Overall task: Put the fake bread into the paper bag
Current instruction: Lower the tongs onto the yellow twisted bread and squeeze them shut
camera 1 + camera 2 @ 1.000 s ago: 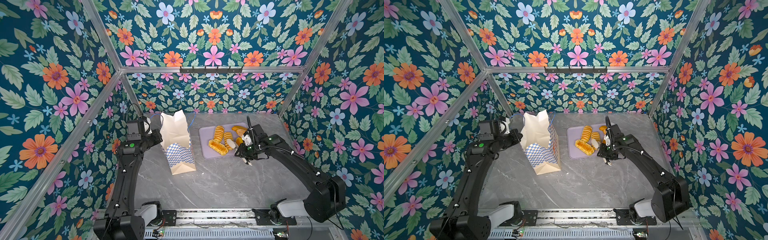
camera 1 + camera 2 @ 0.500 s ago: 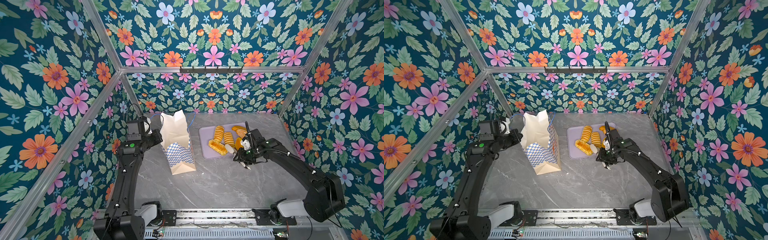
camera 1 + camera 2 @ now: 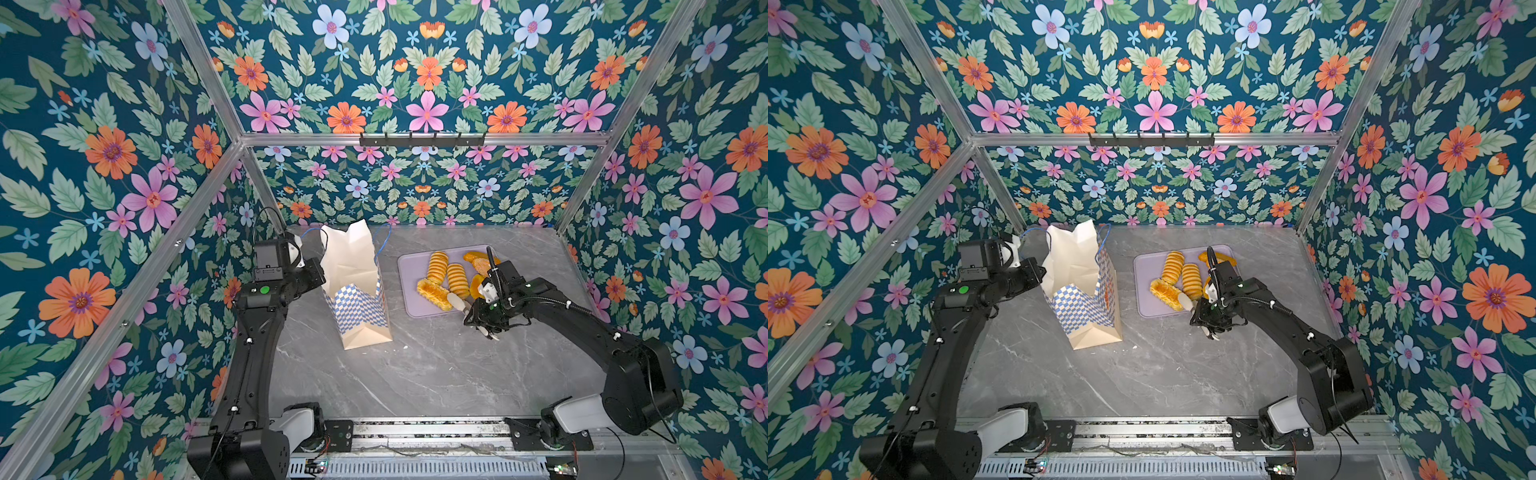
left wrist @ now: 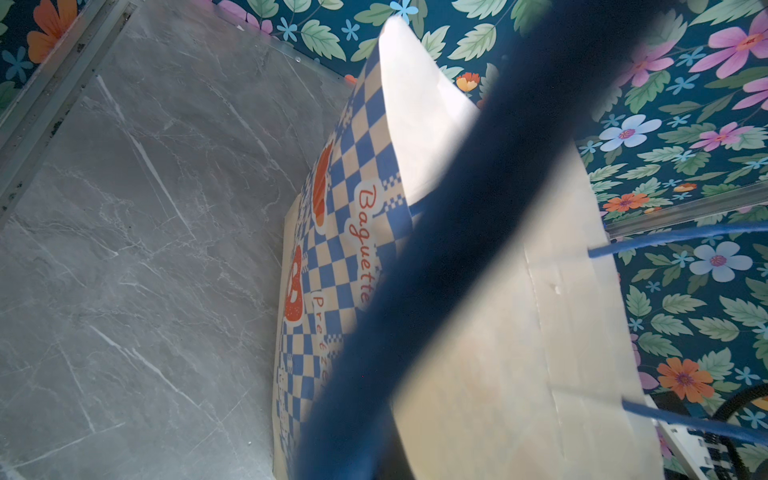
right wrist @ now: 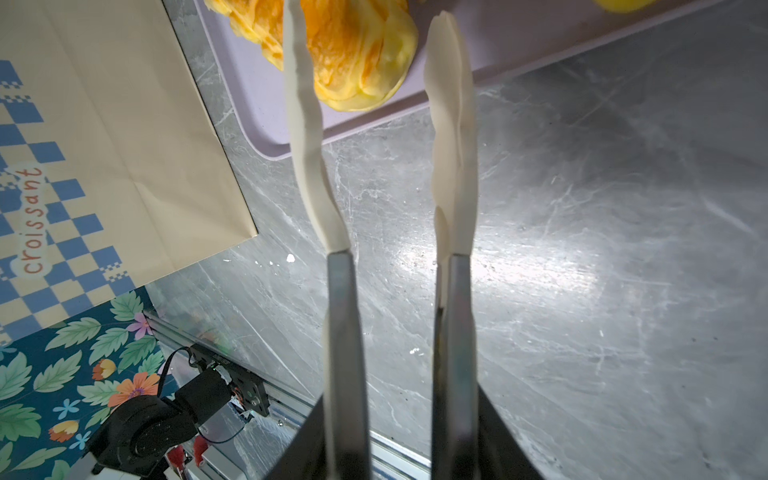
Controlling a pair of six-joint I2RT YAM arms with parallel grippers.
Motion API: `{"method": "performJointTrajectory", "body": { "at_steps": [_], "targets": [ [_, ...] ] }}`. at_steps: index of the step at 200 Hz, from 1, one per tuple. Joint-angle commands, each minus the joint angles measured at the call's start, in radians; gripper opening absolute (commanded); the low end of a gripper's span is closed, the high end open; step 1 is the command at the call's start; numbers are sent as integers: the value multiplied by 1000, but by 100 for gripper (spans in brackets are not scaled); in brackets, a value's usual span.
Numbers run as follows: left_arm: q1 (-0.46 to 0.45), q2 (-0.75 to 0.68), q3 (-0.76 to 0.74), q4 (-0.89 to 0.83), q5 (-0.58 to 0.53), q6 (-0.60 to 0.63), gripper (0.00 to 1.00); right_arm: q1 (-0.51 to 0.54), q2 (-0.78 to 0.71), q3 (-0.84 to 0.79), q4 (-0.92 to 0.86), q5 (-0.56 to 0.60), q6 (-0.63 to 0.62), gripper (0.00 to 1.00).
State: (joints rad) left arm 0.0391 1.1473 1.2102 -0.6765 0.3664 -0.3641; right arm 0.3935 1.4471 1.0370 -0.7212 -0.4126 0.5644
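**Operator:** Where is the fake bread (image 3: 446, 276), and how much of the task is done?

**Technician:** All visible pieces lie on the lilac tray (image 3: 408, 266), right of centre and towards the far side. No piece shows inside the paper bag (image 3: 357, 299), though its bottom is hidden. Judged progress: none confirmed, and every visible piece is left to move.

**Operator:** Where is the bag, and what are the grippers doing?

**Technician:** The bag stands upright left of the tray, mouth open. The left gripper (image 3: 318, 270) is closed at the bag's left rim. Whether it pinches paper or cord cannot be told. The right gripper (image 5: 368, 29) is partly open and empty. Its fingers point at the flaky pastry (image 5: 361, 62) at the tray's near edge, and contact cannot be confirmed.

**Operator:** Surroundings and obstructions?

**Technician:** The grey table (image 3: 415, 365) carries a few white specks (image 5: 290, 258) near the bag's corner. The bag's tall right wall and a blue cord handle (image 3: 384, 245) stand between tray and mouth. A carried piece will probably have to clear that rim.
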Motion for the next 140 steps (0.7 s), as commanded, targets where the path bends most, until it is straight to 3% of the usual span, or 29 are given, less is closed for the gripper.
{"method": "performJointTrajectory", "body": {
  "at_steps": [1,140],
  "targets": [
    [1,1,0,11,1,0,1,2,10,7,27,-15,7,43],
    [2,-6,-1,2,-4,0,1,2,84,28,78,-45,8,44]
  ]
}}
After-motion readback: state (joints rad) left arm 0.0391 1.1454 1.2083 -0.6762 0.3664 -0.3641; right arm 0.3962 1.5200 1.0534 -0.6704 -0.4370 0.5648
